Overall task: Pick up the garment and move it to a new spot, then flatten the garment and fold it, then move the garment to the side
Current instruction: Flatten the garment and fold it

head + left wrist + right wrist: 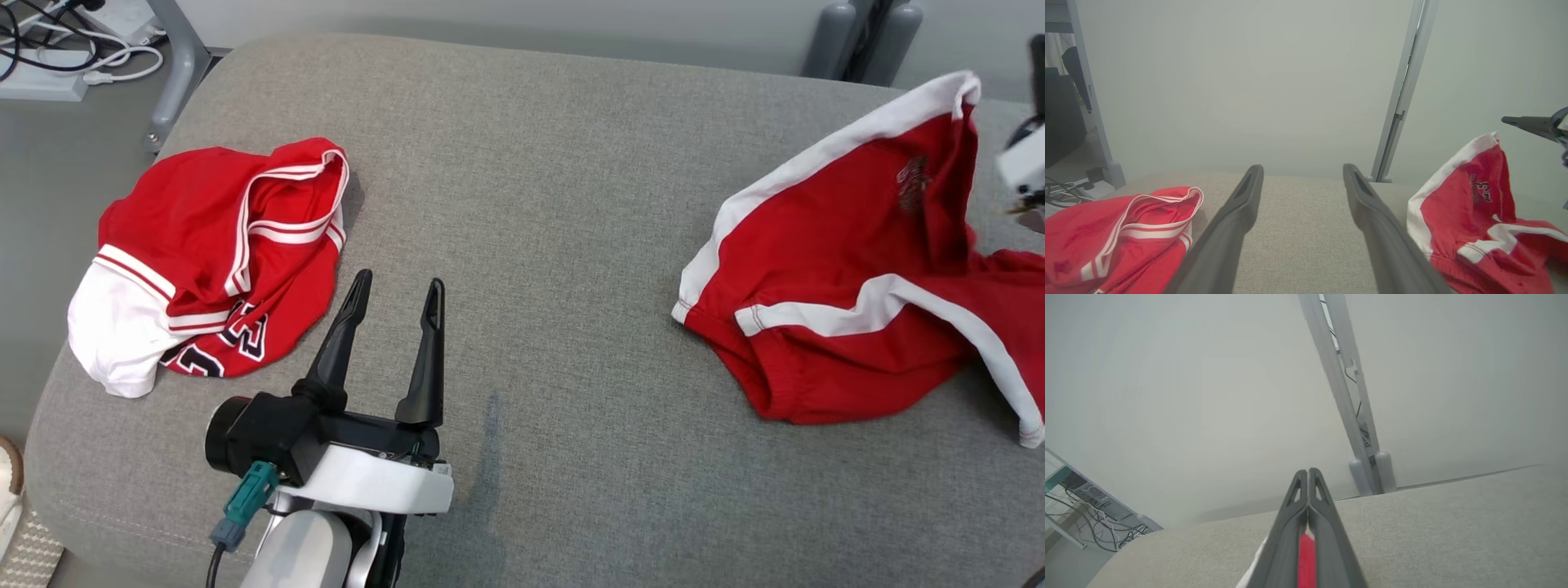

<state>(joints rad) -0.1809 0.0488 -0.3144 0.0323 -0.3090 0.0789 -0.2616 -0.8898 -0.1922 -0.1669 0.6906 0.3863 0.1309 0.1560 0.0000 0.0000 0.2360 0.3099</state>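
Right claw [1308, 472] pressed together, a strip of red cloth pinched between its fingers, low in the right wrist view. In the head view it sat at the far right edge, raised above the seat. The garment [849, 269] hung from that pinch, with one white-banded corner drawn up to a peak. The rest fell away below the claw and toward the robot's left, piling on the grey cushion [531, 204]. Its long line, by the white band, ran on a slant from the raised corner down to the left-hand hem. The right arm was plainly the nearer, being already on the cloth. Left claw [400, 279] spread and empty, well above the front of the cushion, fingers pointing away from the robot. It was well apart from the held garment and just beside a second one, a crumpled jersey [204, 245]. The held cloth looked a thin, limp sports knit: red, broad white bands, a small dark print near the raised corner, deep soft folds at the bottom. The jersey was red with striped trim, a white panel and dark numerals edged in white. Cushion of coarse grey weave, rounded at the corners, open between the two heaps. Likely the trailing part would drag on that weave if carried low.
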